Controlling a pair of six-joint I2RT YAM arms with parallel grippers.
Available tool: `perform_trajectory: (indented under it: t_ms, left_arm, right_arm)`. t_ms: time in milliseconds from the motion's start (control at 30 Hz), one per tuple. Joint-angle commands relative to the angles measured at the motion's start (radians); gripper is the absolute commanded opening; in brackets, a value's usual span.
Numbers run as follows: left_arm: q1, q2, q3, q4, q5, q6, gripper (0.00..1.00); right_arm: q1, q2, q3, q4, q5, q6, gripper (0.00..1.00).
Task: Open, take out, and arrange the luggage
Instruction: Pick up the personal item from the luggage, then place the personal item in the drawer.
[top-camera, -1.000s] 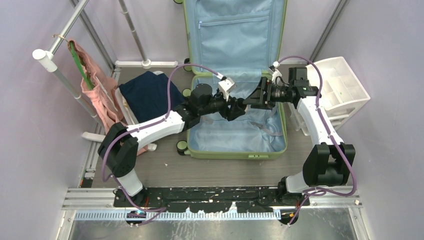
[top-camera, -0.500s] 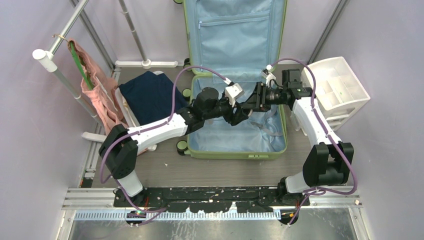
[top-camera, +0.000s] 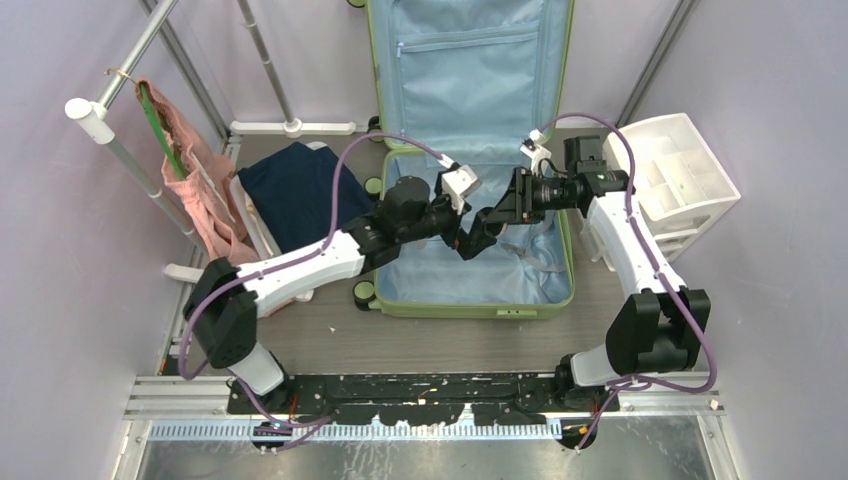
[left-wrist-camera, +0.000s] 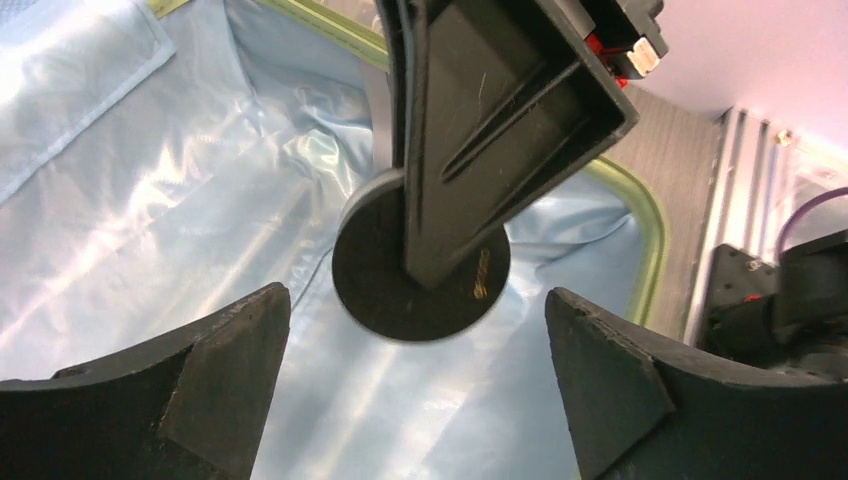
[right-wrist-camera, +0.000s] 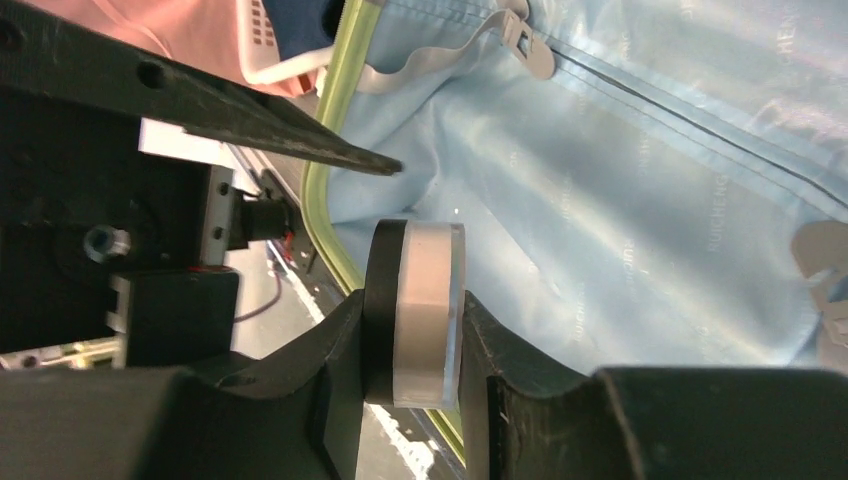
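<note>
The luggage (top-camera: 470, 272) lies open on the floor, its pale blue lining bare and its lid (top-camera: 470, 70) standing up behind. Both grippers meet above the lower half. My right gripper (right-wrist-camera: 412, 300) is shut on a small round puck (right-wrist-camera: 428, 270), black on one face and clear on the other. From the left wrist, the puck (left-wrist-camera: 400, 295) shows as a dark disc pinched by the right gripper's finger (left-wrist-camera: 480, 120). My left gripper (left-wrist-camera: 417, 293) stands open on either side of it without touching. From above, the left gripper (top-camera: 480, 230) and the right gripper (top-camera: 502, 212) nearly touch.
A white drawer unit (top-camera: 680, 180) stands right of the suitcase. On the left, a white basket holds a navy cloth (top-camera: 295, 185). A pink garment (top-camera: 195, 190) hangs from the white rail (top-camera: 120, 110). Loose grey straps (top-camera: 545, 260) lie in the lining.
The right gripper has closed on the puck and the left gripper has opened off it. The left arm has shifted slightly back.
</note>
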Motion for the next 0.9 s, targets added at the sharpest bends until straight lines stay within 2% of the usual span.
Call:
perform_trajectory:
  t_ms: [0,133,200,300,433,733,867]
  left_arm:
    - [0.004,-0.155,-0.056,0.026,-0.004,-0.081,1.0]
    - [0.004,-0.219,-0.105,-0.042,-0.023,-0.088,1.0]
    - [0.004,-0.251,-0.132,-0.069,-0.045,-0.082,1.0]
    - [0.004,-0.29,-0.185,-0.087,-0.087,-0.072,1.0]
    - [0.004,-0.318,-0.233,-0.091,-0.14,-0.062,1.0]
    - [0.021,-0.336,-0.271,-0.116,-0.18,-0.006,1.0]
    - [0.04,-0.345,-0.283,-0.138,-0.175,0.016,1.0]
  right_arm:
    - [-0.016,-0.067,0.104,-0.127,0.028,-0.224,0.02]
    - [-0.085,-0.053,0.195,-0.25,0.076,-0.367,0.02]
    - [-0.131,-0.036,0.261,-0.325,0.153,-0.468,0.02]
    - [-0.162,-0.024,0.327,-0.37,0.39,-0.613,0.02]
    - [-0.162,-0.019,0.34,-0.325,0.668,-0.757,0.03]
    - [-0.161,0.079,0.335,-0.188,0.989,-0.78,0.05]
    - [-0.161,0.144,0.343,-0.139,1.065,-0.778,0.07]
